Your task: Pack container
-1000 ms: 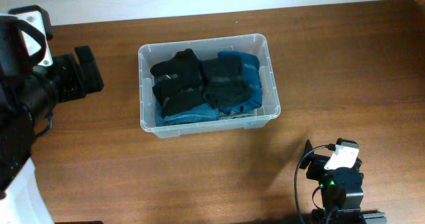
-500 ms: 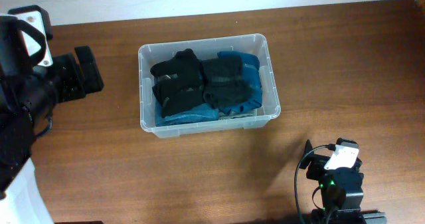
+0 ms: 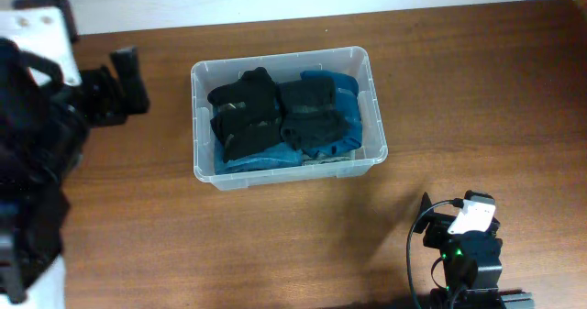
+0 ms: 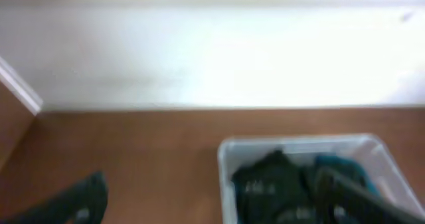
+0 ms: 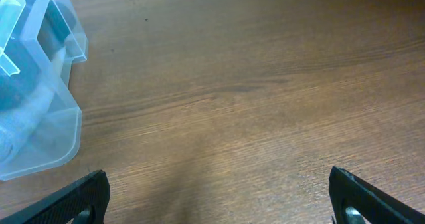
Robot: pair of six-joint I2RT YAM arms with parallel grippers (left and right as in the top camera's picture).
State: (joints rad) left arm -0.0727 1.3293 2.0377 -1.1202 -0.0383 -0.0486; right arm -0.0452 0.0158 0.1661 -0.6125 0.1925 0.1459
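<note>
The container (image 3: 204, 162) is a clear plastic tub in the middle of the table. It holds folded black garments (image 3: 246, 115) on the left and dark and blue garments (image 3: 323, 107) on the right. My left gripper (image 3: 127, 82) hovers left of the tub, open and empty. Its blurred wrist view shows the fingers (image 4: 212, 207) spread, with the tub's far left part at the lower right. My right gripper (image 5: 219, 204) is open and empty over bare wood. The tub's corner (image 5: 46, 127) is at the left of that view.
The right arm (image 3: 468, 245) is folded at the table's front right with a cable beside it. A pale wall (image 4: 212, 58) runs along the table's far edge. Bare wood surrounds the tub.
My left arm has swung toward the far edge of the table, and its gripper now sits higher in the overhead view. The right arm and the tub have not moved.
</note>
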